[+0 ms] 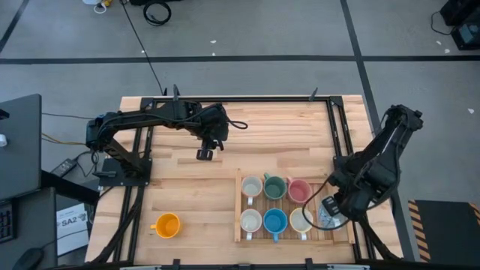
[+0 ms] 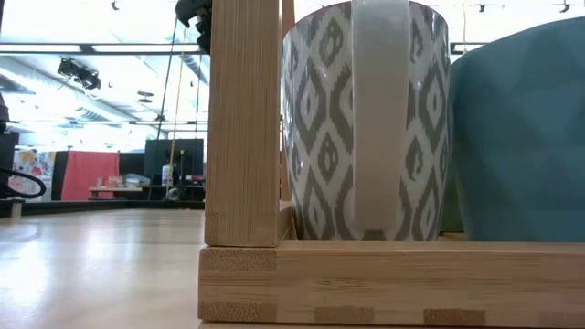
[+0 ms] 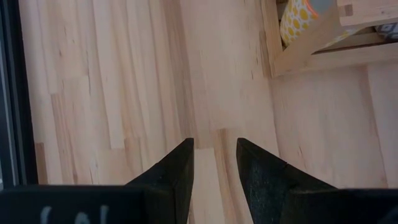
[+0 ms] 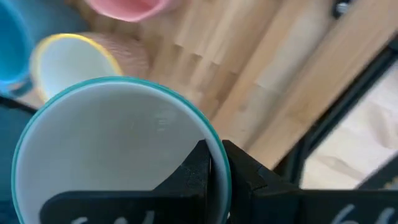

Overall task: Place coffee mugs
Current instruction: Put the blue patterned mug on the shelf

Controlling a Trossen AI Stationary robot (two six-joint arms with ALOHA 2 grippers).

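I count six mugs in the wooden tray point(image 1: 238, 225), one orange mug point(image 1: 166, 225) alone on the table point(image 1: 285, 135). My right gripper point(image 4: 214, 163) pinches a seventh white mug's point(image 4: 118, 143) rim above the tray's right end; my left gripper point(image 3: 214, 163), fingers spread, hangs empty farther away.

In the low view the patterned grey-and-white mug point(image 2: 366, 119) loses its rim to the top edge; the blue mug point(image 2: 521, 137) runs off the right edge; the wooden tray point(image 2: 384, 274) hides both bases. In the right wrist view the teal-rimmed mug point(image 4: 118, 155) is cut by the bottom edge and blurred, its outside unseen; the pink mug point(image 4: 127, 7) shows only a sliver.
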